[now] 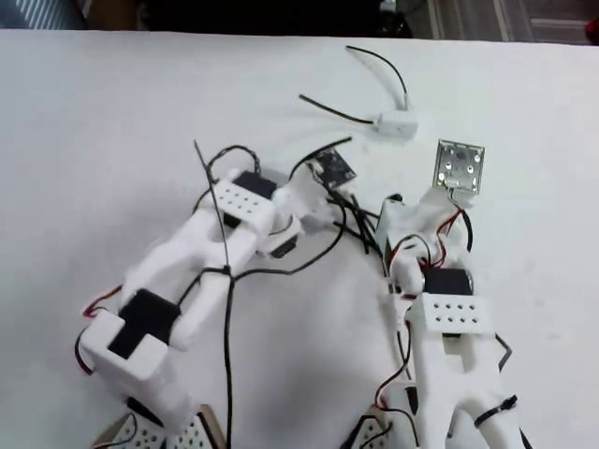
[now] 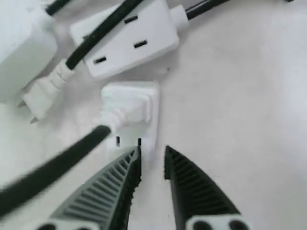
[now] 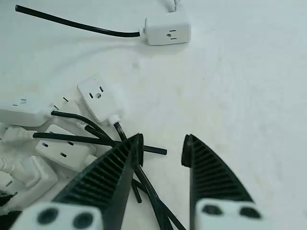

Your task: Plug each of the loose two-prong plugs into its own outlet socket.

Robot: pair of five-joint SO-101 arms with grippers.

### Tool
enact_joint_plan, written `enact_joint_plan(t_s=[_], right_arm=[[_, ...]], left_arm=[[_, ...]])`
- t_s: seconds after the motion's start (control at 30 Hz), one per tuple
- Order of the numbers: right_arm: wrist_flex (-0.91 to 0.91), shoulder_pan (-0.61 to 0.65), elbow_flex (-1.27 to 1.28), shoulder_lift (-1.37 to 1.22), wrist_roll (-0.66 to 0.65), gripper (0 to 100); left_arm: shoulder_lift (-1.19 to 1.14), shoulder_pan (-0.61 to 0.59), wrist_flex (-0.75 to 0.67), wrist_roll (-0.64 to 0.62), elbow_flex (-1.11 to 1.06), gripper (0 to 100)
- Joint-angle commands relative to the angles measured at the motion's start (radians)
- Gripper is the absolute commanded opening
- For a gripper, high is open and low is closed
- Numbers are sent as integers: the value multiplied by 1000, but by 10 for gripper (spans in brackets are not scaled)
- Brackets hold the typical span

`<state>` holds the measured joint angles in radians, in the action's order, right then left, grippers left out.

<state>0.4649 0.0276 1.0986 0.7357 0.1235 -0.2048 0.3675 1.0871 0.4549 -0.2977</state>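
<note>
The loose plug [image 2: 41, 98] I care about most is white and lies on its side, its two bare prongs in the air and touching no socket. Its black cord [image 2: 96, 36] runs across the face of a three-outlet block [image 2: 144, 33] just beside it. All the slots I can see on that block are unfilled.

A second plug [image 2: 130, 109], flat and white, sits on top of a narrow socket block [image 2: 149, 125]. One pair of slots is free at the block's near end. I cannot tell whether this plug's prongs are fully in.

My left gripper [image 2: 152, 154] is right at that near end. Its fingers are a little apart with nothing between them, and one fingertip [image 2: 134, 160] is touching or nearly touching the block's edge.

In the right wrist view, the right gripper [image 3: 162, 143] is a little open and pinches nothing. It hovers over a tangle of black cords [image 3: 146, 184]. Just past its tips is a square socket [image 3: 98, 98], face up, with more white blocks crowded beside it. A lone socket [image 3: 168, 31] sits well apart from that cluster, with its own black cord trailing off.

From above, the cluster of blocks and cords lies between the two grippers on the white table [image 1: 94, 112]. The lone socket is farther out toward the back. A small metal plate [image 1: 459, 166] with holes shows near the right arm's [image 1: 440, 318] front end.
</note>
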Motion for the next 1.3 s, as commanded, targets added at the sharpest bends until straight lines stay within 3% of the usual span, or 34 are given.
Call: enact_joint_plan(t_s=[0.0,0.27,0.83,0.93,1.1,1.27], right_arm=[[-13,-10,-8,24,6,127],[-13,-5,-8,24,3,127],[-12,-8,-6,24,0,127],[-12,-8,-6,24,0,127],[-12,-8,-6,24,0,127],[-12,-10,-6,24,0,127]], left_arm=[[13,-54,55,-61,68,192],[1,-108,9,-77,74,259],[-151,-99,-63,-78,158,255],[-142,-99,-61,-72,155,204],[-142,-79,-58,-71,150,13],[-130,-54,-8,-72,158,23]])
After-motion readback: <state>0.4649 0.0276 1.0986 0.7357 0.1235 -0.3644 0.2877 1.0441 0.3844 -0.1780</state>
